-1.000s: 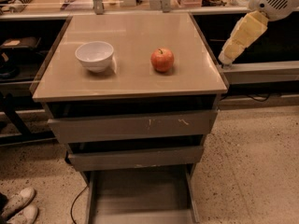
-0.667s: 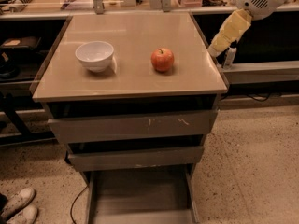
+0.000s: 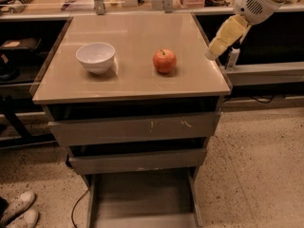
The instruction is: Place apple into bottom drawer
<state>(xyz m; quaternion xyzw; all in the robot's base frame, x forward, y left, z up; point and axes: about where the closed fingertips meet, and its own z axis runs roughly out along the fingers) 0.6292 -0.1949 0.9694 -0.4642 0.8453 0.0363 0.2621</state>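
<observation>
The apple (image 3: 164, 61) is red-orange and sits on the tan cabinet top (image 3: 133, 80), right of centre. The bottom drawer (image 3: 142, 197) is pulled out at the cabinet's foot, with its flat grey floor bare. My gripper (image 3: 212, 53), with yellowish pads, hangs from the white arm (image 3: 259, 1) at the upper right. It points down-left over the right edge of the cabinet top, about a hand's width right of the apple and not touching it.
A white bowl (image 3: 96, 57) stands left of the apple. The scratched top drawer front (image 3: 135, 127) and middle drawer front (image 3: 137, 159) stick out slightly. A small bottle (image 3: 232, 58) stands on the right ledge. Shoes (image 3: 19, 212) and a cable (image 3: 76, 208) lie at lower left.
The arm and gripper have moved left and slightly away, from beyond the cabinet's right side to its right edge. The apple, bowl and drawers have not moved.
</observation>
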